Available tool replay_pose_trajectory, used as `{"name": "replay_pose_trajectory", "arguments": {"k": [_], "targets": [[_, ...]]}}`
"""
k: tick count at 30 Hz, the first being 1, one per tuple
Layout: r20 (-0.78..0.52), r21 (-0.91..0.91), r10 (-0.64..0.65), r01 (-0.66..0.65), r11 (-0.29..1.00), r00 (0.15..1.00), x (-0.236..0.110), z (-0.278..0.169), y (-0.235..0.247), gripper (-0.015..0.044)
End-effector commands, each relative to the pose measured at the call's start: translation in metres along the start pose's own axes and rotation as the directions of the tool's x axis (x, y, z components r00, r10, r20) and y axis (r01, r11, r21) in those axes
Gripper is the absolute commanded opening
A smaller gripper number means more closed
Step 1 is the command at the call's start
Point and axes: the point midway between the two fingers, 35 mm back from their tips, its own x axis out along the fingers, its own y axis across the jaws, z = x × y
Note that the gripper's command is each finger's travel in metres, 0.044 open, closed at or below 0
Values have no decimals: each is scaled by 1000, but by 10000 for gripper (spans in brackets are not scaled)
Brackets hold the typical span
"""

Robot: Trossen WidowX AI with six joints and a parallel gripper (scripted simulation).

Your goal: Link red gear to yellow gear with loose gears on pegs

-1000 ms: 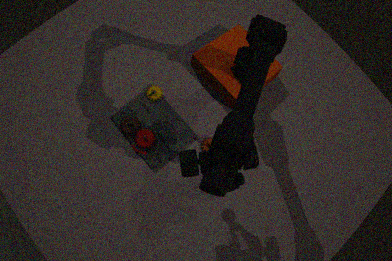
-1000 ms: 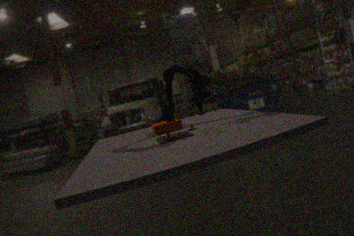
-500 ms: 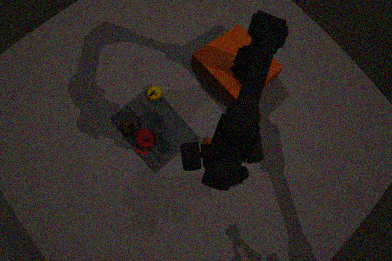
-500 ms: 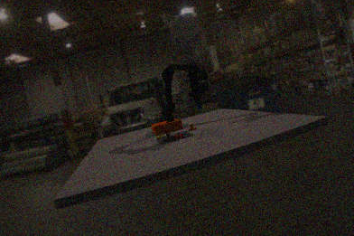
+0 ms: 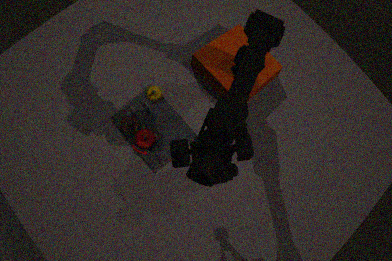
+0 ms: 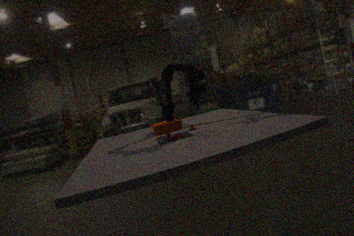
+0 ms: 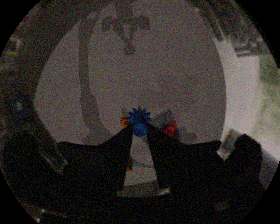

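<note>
As the top view runs from left to right, a broad arm shadow point(image 5: 82, 92) comes first, then the grey board point(image 5: 175, 126) point(image 7: 162, 117), set at a slant on the pale table point(image 5: 320, 132) point(image 6: 194, 151) point(image 7: 176, 75). The red gear point(image 5: 147, 140) point(image 7: 170, 129) sits toward the board's lower left edge, the red arrow point(image 5: 145, 152) curving beside it, and the yellow gear point(image 5: 154, 93) sits near its upper corner. Next comes the gripper point(image 5: 212, 159) point(image 6: 195, 102) point(image 7: 139, 125), off the board's right side, with the orange block point(image 5: 220, 57) point(image 6: 167, 127) up and to the right of the board, partly under the dark arm point(image 5: 237, 87) point(image 6: 168, 88)

In the wrist view the fingers are clamped on the blue gear point(image 7: 139, 116); its toothed face spreads just beyond the fingertips and a rounder blue part lies between them. The gear's long axis runs from that part out to the teeth, roughly along the fingers, teeth end away from the gripper; whether it is exactly upright I cannot tell. The top view hides this gear under the arm, and the exterior view is too dark to pick it out, yet the exterior shows the gripper hanging above the table, which the top view cannot
</note>
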Motion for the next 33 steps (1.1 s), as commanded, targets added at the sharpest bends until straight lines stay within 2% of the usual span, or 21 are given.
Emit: {"name": "replay_pose_trajectory", "arguments": {"k": [1,33], "targets": [[0,-1,1,-1,1000,1000,4,-5,-11,0],[-9,6,-8,8,1000,1000,25,-54,-80,0]]}}
